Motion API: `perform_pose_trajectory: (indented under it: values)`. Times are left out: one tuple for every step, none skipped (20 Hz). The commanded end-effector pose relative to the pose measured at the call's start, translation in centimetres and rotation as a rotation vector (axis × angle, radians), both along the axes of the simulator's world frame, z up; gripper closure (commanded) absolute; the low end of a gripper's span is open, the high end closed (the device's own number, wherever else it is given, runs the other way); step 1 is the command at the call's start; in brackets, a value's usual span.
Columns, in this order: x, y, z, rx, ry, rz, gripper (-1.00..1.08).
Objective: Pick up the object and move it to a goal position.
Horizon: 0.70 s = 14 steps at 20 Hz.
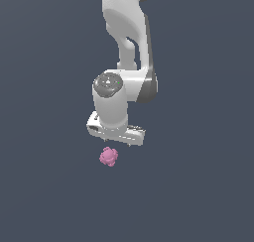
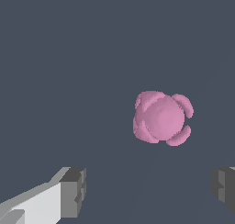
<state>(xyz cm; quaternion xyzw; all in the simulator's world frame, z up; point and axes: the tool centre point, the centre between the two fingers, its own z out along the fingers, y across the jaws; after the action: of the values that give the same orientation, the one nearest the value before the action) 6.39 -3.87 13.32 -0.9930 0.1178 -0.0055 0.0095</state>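
Hovering near the object (image 1: 108,156), the claw (image 1: 117,140) stood with jaws apart, empty. The blob sat off-centre between the fingers (image 2: 73,193); descending so risked knocking it aside.

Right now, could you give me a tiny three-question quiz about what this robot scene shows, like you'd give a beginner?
1. True or false: the gripper is clamped on the pink blob.
2. Multiple choice: in the wrist view, the two fingers stand (A) pressed together, (B) wide apart with a gap between them, (C) out of sight.
3. Fill in: in the exterior view, the pink blob lies just ____ the robot's hand.

Key
1. False: the blob sits apart from both fingers, untouched.
2. B.
3. Below.
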Motion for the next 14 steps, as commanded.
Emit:
perform_pose_trajectory:
  values:
    - [0.8, -1.3, -1.3, -0.004, 0.004, -0.042, -0.92]
    - [1.1, -1.7, -1.7, -0.006, 0.006, -0.056, -0.92]
    - [1.3, -2.1, -2.1, -0.008, 0.007, -0.069, -0.92]
    - [1.5, -2.5, -2.5, -0.009, 0.008, -0.081, -0.92]
    - [1.7, -2.8, -2.9, -0.01, 0.01, -0.091, -0.92]
    - [1.8, -3.1, -3.2, -0.012, 0.011, -0.1, -0.92]
    - [1.9, -3.4, -3.5, -0.013, 0.011, -0.109, -0.92]
    - [2.0, -3.6, -3.7, -0.014, 0.012, -0.116, -0.92]
    - [2.1, -3.8, -3.9, -0.015, 0.013, -0.122, -0.92]
    - [2.2, -4.0, -4.1, -0.015, 0.013, -0.127, -0.92]
    - [2.3, -4.1, -4.2, -0.016, 0.014, -0.13, -0.92]
    - [2.3, -4.2, -4.3, -0.016, 0.014, -0.133, -0.92]
    - [2.3, -4.2, -4.4, -0.017, 0.014, -0.135, -0.92]
    - [2.3, -4.3, -4.4, -0.017, 0.014, -0.136, -0.92]
